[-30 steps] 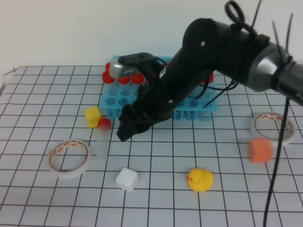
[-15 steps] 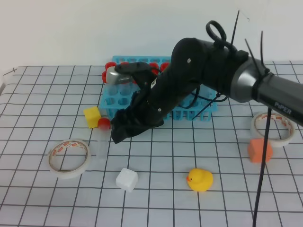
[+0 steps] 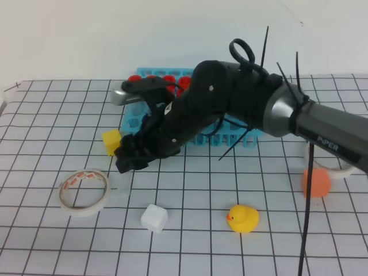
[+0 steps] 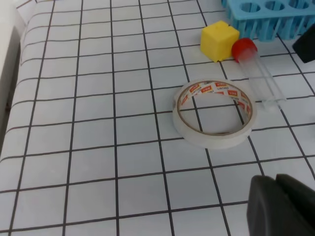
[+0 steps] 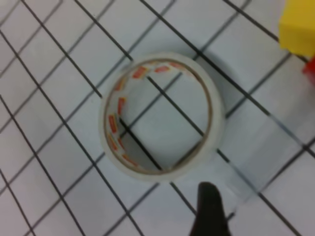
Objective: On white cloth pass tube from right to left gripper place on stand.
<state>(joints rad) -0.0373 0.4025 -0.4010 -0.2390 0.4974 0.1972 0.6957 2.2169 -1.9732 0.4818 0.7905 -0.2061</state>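
Two tape rolls lay on the white cloth (image 3: 52,123): one (image 3: 84,191) forward and left of the stand (image 3: 130,122), the other (image 3: 345,168) off the stand's right, mostly hidden behind the arm. Three cubes: yellow (image 3: 112,142) at the stand's front-left corner, white (image 3: 154,218) well forward of it, orange (image 3: 315,183) forward-right. One rubber duck (image 3: 242,218) sat forward of the stand's right end. One stand. I saw several red-capped tubes (image 3: 155,79) standing in it but could not count them, as the arm covered most rows.

One loose tube (image 4: 257,73) lay flat on the cloth forward of the stand's left end. Its red cap (image 4: 243,49) sat just beside the yellow cube and its clear closed end pointed away from the stand. Its long axis ran roughly straight out from the stand's front, with the left tape roll alongside, near but apart.

Open grid showed left of the stand out to the cloth's left edge, and between white cube and duck.

The right gripper (image 3: 127,163) hung low over the tube's cap end. Only one finger (image 5: 211,206) showed in its wrist view, so I could not tell how wide the jaws stood. The left gripper (image 4: 274,183) was closed on nothing, beyond the left roll from the stand.
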